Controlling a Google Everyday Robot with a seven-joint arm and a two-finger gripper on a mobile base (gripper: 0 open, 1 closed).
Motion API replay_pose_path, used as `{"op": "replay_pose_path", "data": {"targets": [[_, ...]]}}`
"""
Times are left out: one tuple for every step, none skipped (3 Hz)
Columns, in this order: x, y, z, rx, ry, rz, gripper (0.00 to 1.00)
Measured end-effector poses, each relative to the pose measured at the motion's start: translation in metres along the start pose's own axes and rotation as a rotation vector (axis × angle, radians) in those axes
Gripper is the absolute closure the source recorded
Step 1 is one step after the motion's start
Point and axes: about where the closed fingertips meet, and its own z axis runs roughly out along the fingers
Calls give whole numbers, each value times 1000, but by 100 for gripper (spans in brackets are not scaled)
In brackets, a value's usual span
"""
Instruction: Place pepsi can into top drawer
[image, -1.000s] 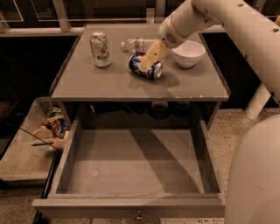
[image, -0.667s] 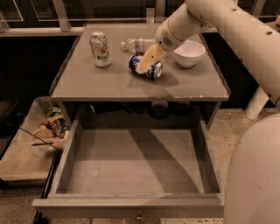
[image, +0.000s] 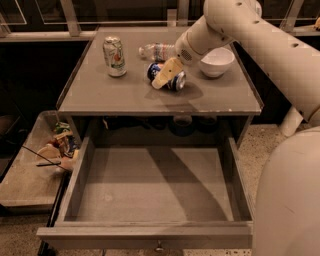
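Observation:
The pepsi can (image: 178, 82) lies on its side on the grey cabinet top (image: 125, 95), towards the back and right of centre. My gripper (image: 166, 74) reaches in from the upper right and sits right over the can, covering its middle. The can's dark blue ends show on both sides of it. The top drawer (image: 155, 185) is pulled out wide below the cabinet top. Its flat grey bottom is bare and a small knob (image: 159, 246) shows on its front.
A pale green-and-white can (image: 114, 56) stands upright at the back left. A plastic bottle (image: 156, 50) lies behind the pepsi can. A white bowl (image: 216, 61) sits at the back right. A low tray (image: 30, 175) with clutter is at the left. My body (image: 290, 200) fills the right.
My gripper has moved down and a little to the left, closer onto the pepsi can. The can and the drawer have not moved.

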Motion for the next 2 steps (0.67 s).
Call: {"op": "replay_pose_path", "data": {"targets": [[2,0,13,7,2,25,0],[2,0,23,22,10,41,0]]}}
